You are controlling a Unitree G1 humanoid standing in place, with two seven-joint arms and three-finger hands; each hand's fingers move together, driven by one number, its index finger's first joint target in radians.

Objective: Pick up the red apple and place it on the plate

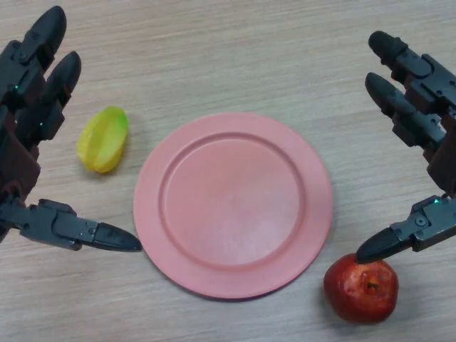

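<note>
A red apple rests on the wooden table near the bottom right, stem dimple up. The pink plate lies flat in the middle with nothing on it, just left of the apple. My right hand hangs open at the right edge, fingers straight and pointing away from me. Its thumb tip is over the apple's top; I cannot tell whether it touches. My left hand is open at the left edge, its thumb reaching toward the plate's rim.
A yellow-green star fruit lies on the table between my left hand and the plate. Bare wood stretches across the far side beyond the plate.
</note>
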